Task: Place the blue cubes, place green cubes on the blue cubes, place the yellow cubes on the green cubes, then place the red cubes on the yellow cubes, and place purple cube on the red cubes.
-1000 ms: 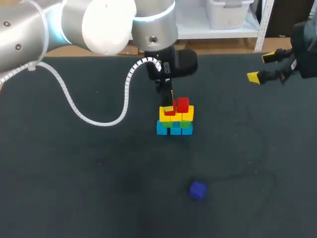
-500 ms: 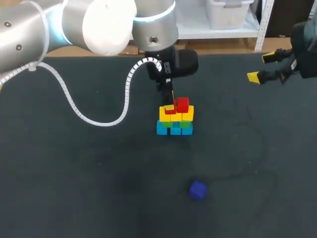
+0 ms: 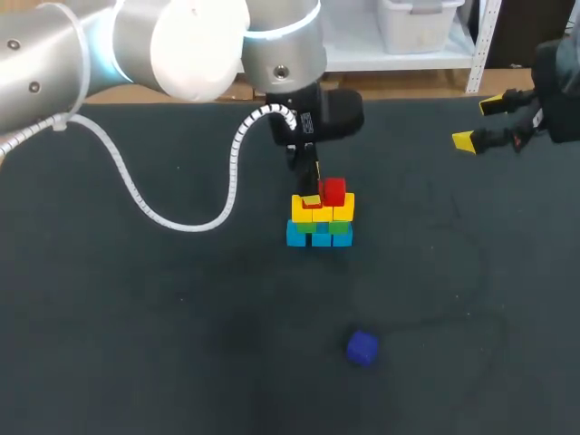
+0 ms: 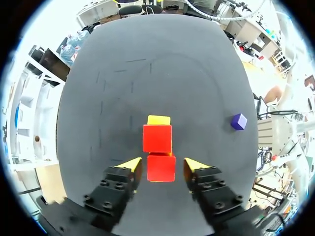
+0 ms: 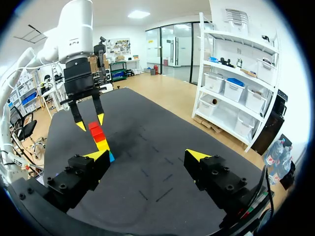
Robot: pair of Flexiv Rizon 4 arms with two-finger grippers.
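Roughly mid-table: a stack [image 3: 320,219] of cubes stands on the dark table [image 3: 136,317], built in coloured tiers.
Bottom tier: blue cubes [image 3: 297,238] sit directly on the table surface.
Second tier: green cubes [image 3: 340,228] rest on the blue ones and show only as a thin band from the head view.
Third tier: yellow cubes [image 3: 343,208] lie on the green ones.
Top tier: two red cubes [image 4: 157,138] sit on the yellow layer, one right behind the other and touching, as the left wrist view shows. A yellow edge pokes out beyond the farther one.
Left arm: the left arm [image 3: 136,36] comes in from the head view's left and reaches to the middle of the table, directly over the stack.
Left gripper: the left gripper [image 4: 162,166] points down at the stack with its fingers apart. The nearer red cube lies between the yellow tips, with a narrow gap of table showing on each side, so neither finger touches it.
Purple cube: the purple cube [image 3: 362,347] lies alone on the table, well apart from the stack, on the side nearer the head camera. In the left wrist view it is off to one side, past the stack.
Right gripper: the right gripper [image 3: 478,122] hangs near the table's far right edge, well away from the stack. Its fingers are spread wide and nothing is between them.
Right wrist view: the stack appears ahead of the right gripper's fingers, with the left gripper just above its red top.
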